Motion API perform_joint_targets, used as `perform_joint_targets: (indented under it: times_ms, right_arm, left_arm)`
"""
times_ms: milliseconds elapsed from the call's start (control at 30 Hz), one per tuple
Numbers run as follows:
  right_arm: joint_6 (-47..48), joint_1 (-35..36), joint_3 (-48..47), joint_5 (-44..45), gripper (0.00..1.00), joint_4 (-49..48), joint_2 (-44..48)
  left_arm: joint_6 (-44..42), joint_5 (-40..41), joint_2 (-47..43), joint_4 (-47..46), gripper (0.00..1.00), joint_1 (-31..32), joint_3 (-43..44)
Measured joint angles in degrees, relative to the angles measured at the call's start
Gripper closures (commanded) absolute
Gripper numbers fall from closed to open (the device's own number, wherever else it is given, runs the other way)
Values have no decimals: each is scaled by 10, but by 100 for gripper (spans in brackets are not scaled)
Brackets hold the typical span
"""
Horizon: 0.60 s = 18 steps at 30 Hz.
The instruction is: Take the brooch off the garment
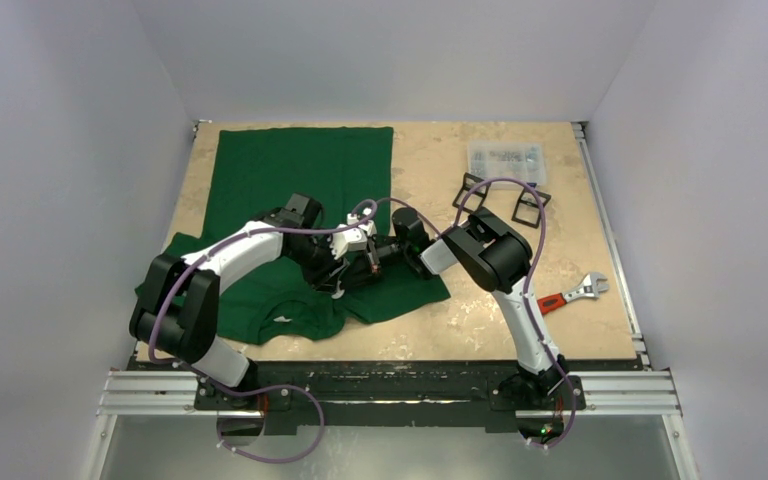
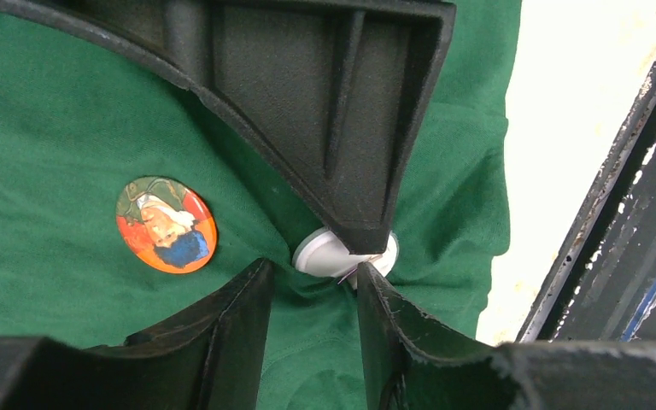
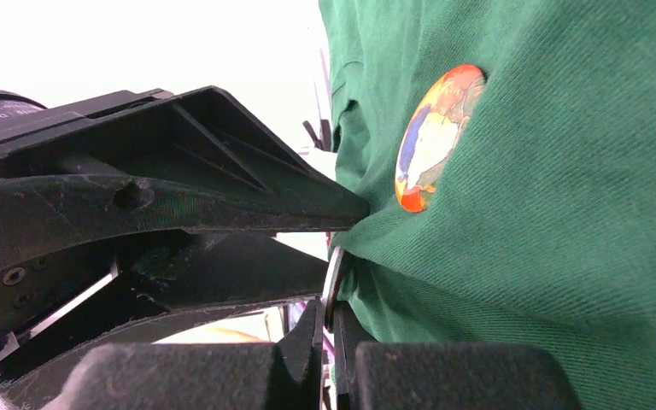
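Left pincer (image 2: pixel 314 286) parted, right pincer (image 3: pixel 329 312) clamping white disc (image 2: pixel 325 253) near garment (image 2: pixel 51 128) edge; brooch (image 2: pixel 166 225) beside

A dark green short-sleeved T-shirt (image 1: pixel 280 175) lies at the left of the beige tabletop (image 1: pixel 440 320), the left arm (image 1: pixel 240 250) and right arm (image 1: pixel 490 255) meeting over its lower right part, with a clear plastic box (image 1: pixel 505 160), black square frames (image 1: pixel 525 205) and a red-handled adjustable wrench (image 1: pixel 572 293) to the right.

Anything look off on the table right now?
The T-shirt is puckered near its edge: the right gripper, jaws shut, pinches a white disc with fabric dragged around it. The colourful brooch beside it lies flat on the cloth.
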State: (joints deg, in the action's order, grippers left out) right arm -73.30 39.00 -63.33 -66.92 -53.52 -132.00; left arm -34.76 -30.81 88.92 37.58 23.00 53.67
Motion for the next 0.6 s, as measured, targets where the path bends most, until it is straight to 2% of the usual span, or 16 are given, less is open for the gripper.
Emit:
perform_joint_targets:
  times_ms: [333,600]
  right_arm:
    - [27,2,-1,14,100,31,0]
    - [44,2,-5,16,100,48,0]
  left_arm:
    - [41,1,17,-6,58,-14,4]
    - [57,-20,26,-7,52,-35,7]
